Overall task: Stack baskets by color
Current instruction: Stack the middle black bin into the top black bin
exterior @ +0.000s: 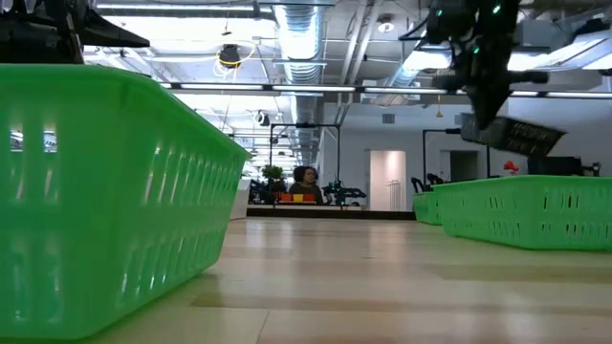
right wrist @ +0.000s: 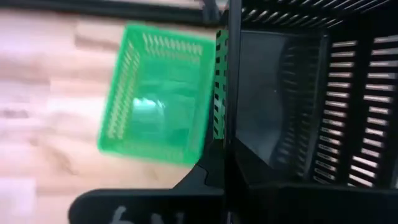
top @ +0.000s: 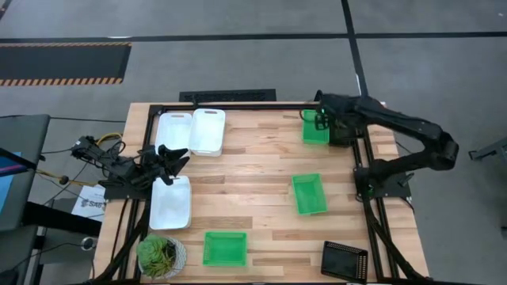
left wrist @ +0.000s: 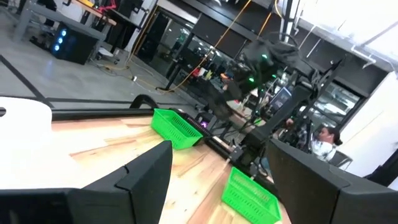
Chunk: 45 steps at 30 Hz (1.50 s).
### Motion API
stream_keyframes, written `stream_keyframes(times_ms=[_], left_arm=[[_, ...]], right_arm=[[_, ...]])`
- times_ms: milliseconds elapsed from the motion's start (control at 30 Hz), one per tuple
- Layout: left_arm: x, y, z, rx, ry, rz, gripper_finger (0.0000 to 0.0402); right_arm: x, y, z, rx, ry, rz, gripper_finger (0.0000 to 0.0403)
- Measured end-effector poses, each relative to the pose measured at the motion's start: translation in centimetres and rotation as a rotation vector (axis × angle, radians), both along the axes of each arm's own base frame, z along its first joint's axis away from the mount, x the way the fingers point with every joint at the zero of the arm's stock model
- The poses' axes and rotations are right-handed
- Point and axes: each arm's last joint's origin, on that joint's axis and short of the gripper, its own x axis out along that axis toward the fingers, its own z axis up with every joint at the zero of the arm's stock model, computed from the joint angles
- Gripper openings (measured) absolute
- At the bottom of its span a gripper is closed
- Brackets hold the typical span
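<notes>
8 shallow rectangular baskets with rounded corners are showing: 3 white, 3 bright green, 2 black.

The right jaws are pressing together on the wall of 1 black slatted plastic basket (right wrist: 323, 87), pinching it and holding it tilted in the air above the pale wooden plank surface (top: 253, 174). Just beside these jaws, 1 bright green mesh-like plastic basket (top: 315, 131) is sitting on the surface, its perforated side wall lying close to the held black one. A 2nd green mesh basket (top: 309, 194) is lying further from the right jaws, towards the middle of the surface. The 2nd black basket (top: 344, 260), with a gridded floor, is lying well apart from them at the surface's corner.

The left jaws are standing partly open and holding nothing. They are hovering between the white baskets: 1 smooth white plastic basket (top: 171, 203) is lying just beside them, and 2 more white ones, the outer (top: 173, 131) and the inner (top: 207, 131), are sitting side by side and touching, near the jaws' other side. The 3rd green mesh basket (top: 224, 248) is lying well apart from the left jaws, next to a round potted green plant (top: 162, 255).
</notes>
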Motion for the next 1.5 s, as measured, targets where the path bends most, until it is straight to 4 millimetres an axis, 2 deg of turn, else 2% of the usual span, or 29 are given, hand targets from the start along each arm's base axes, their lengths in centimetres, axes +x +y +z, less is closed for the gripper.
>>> stream_keyframes(times_ms=[133, 333, 600, 733, 967, 1333, 1500], left_arm=[[0.0, 0.0, -0.1, -0.004, 0.007, -0.006, 0.0249], [0.1, 0.0, -0.8, 0.001, 0.06, -0.001, 0.0249], [0.1, -0.1, -1.1, -0.038, 0.067, -0.008, 0.0249], [0.1, -0.1, -1.1, -0.043, 0.065, -0.008, 0.0249], [0.1, -0.1, -1.1, -0.043, 0.064, -0.009, 0.0249], [0.1, 0.0, -1.1, -0.045, 0.063, 0.001, 0.0249], [0.1, 0.0, -1.1, -0.052, 0.06, 0.002, 0.0249]], right_arm=[[0.0, -2.6, -1.4, 0.044, 0.036, -0.038, 0.001], [0.8, -4.9, -4.4, 0.147, 0.157, -0.075, 0.0015], [2.5, -6.6, -8.5, 0.244, 0.24, -0.1, 0.002], [3.5, -7.2, -9.9, 0.272, 0.203, -0.089, 0.0021], [4.9, -7.6, -10.9, 0.271, 0.12, -0.056, 0.0019], [7.3, -7.4, -10.7, 0.227, -0.054, 0.048, 0.0018], [7.9, -7.5, -10.3, 0.197, -0.083, 0.079, 0.0037]])
